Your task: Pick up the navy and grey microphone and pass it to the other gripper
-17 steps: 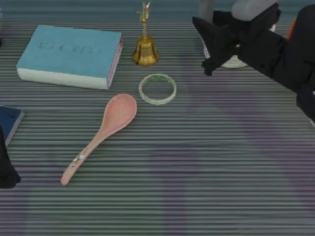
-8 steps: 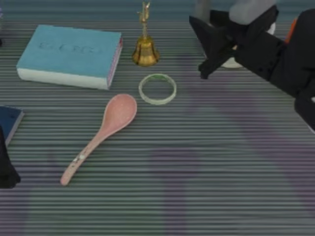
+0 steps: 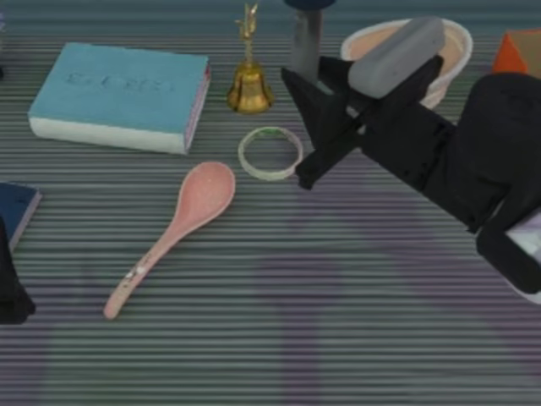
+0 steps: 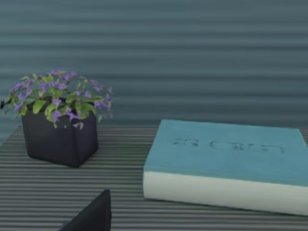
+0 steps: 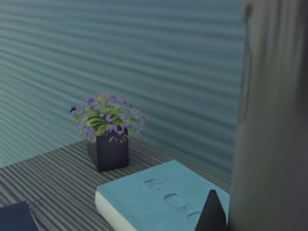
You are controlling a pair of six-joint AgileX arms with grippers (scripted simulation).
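While my right gripper (image 3: 314, 118) hangs over the far middle of the table, its two black pointed fingers (image 3: 306, 101) stand on either side of the navy and grey microphone (image 3: 306, 46), and I read them as closed on its handle. The microphone stands upright in that grip: a plain grey cylinder, with the rounded navy-blue head showing only as a dark cap at the very top edge of the top view. In the right wrist view the handle (image 5: 269, 120) fills the near side as a tall, smooth grey column, with one black fingertip (image 5: 211, 214) just beside it.

From above, the microphone sits between the gold bell (image 3: 248, 85) and the pale bowl (image 3: 456, 42), and the gripper's lower fingertip reaches just beside the green-white ring (image 3: 270, 153). The pink spoon (image 3: 173, 235) lies diagonally nearer to me, well apart from the gripper. The teal book (image 3: 118, 95) rests at the far left, with an orange block (image 3: 517, 52) at the far right edge.

My left gripper (image 3: 10, 288) is parked at the table's left edge, next to a dark blue book (image 3: 17, 207); I can't tell how its fingers stand. Its wrist view shows the teal book's side and a potted purple plant (image 4: 57, 120) on the striped table (image 3: 338, 321).
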